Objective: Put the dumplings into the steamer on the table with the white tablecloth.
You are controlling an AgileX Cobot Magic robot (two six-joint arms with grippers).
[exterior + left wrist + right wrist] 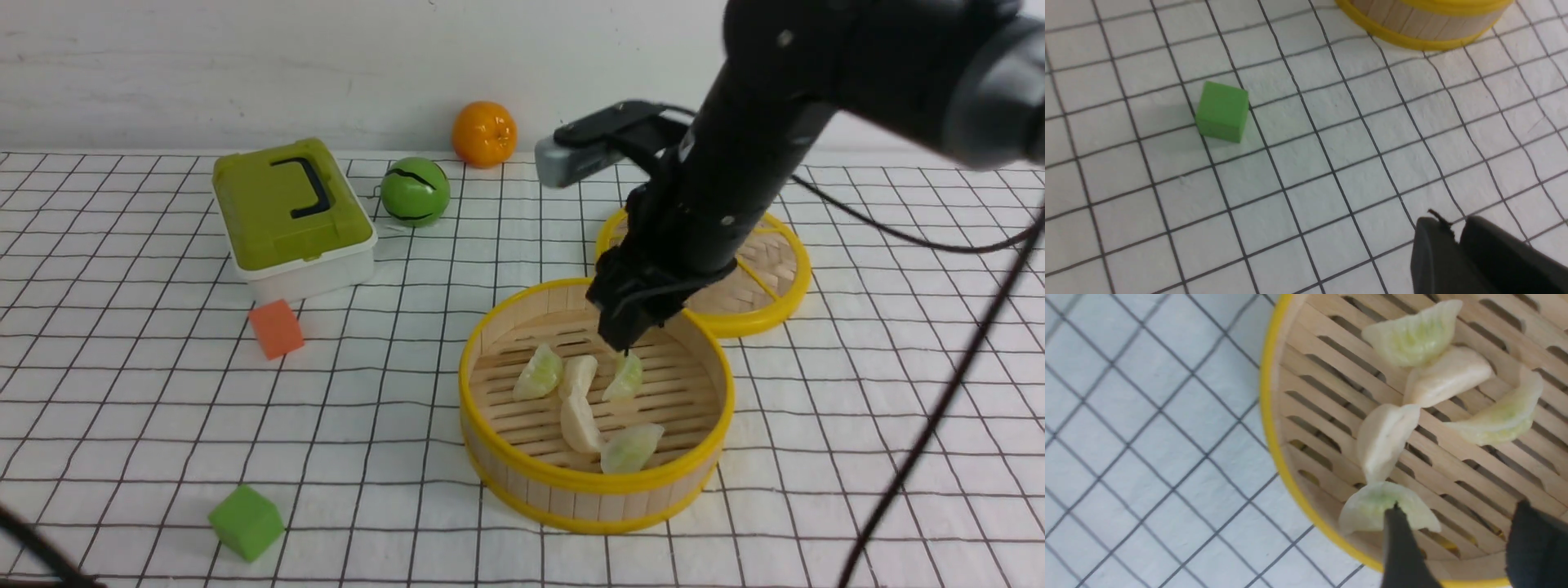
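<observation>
The bamboo steamer (pixel 588 490) stands on the white gridded tablecloth (pixel 122 367) of the table. Several dumplings lie on its slatted floor; among them are a greenish one (pixel 539 371), a white one (pixel 580 425) and a greenish one (pixel 631 447) by the near wall. My right gripper (pixel 624 343) hangs over the steamer, well above the dumplings. In the right wrist view the right gripper (pixel 1457 510) is open and empty above the steamer (pixel 1267 396). My left gripper (pixel 1457 228) is slightly open and empty, low over the cloth near the steamer's outer wall (pixel 1425 24).
The flat woven lid (pixel 775 278) lies behind and to the right of the steamer. A green-lidded box (pixel 286 216), a green ball (pixel 415 192) and an orange (pixel 484 133) stand at the back. An orange cube (pixel 276 328) and a green cube (pixel 246 523) lie on the left.
</observation>
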